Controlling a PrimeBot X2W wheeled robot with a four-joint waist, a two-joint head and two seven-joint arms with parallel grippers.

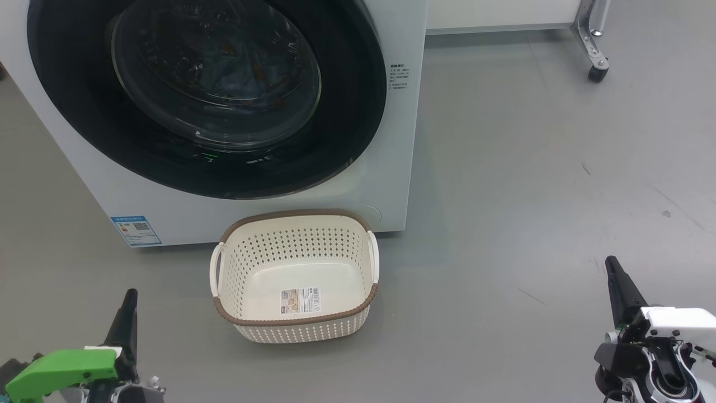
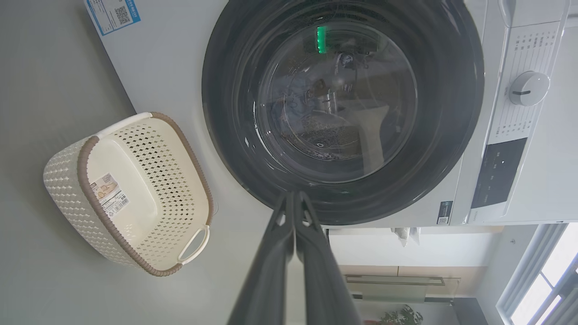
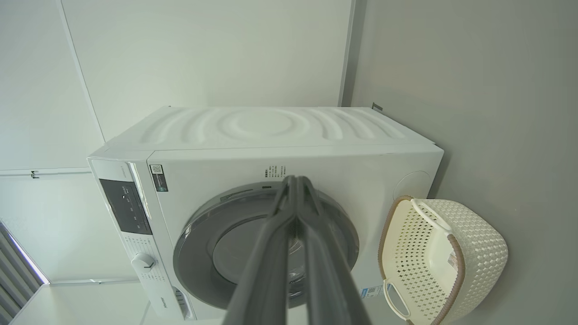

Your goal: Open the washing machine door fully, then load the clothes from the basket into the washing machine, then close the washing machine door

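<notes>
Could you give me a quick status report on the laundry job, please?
Left hand, right hand: shut, empty. Washing machine door closed, clothes seen inside. Basket empty. Nothing blocking.

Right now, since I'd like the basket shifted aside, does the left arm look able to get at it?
Probably yes. The left end effector sits left of the basket, shut and holding nothing, with only bare floor between them.
</notes>
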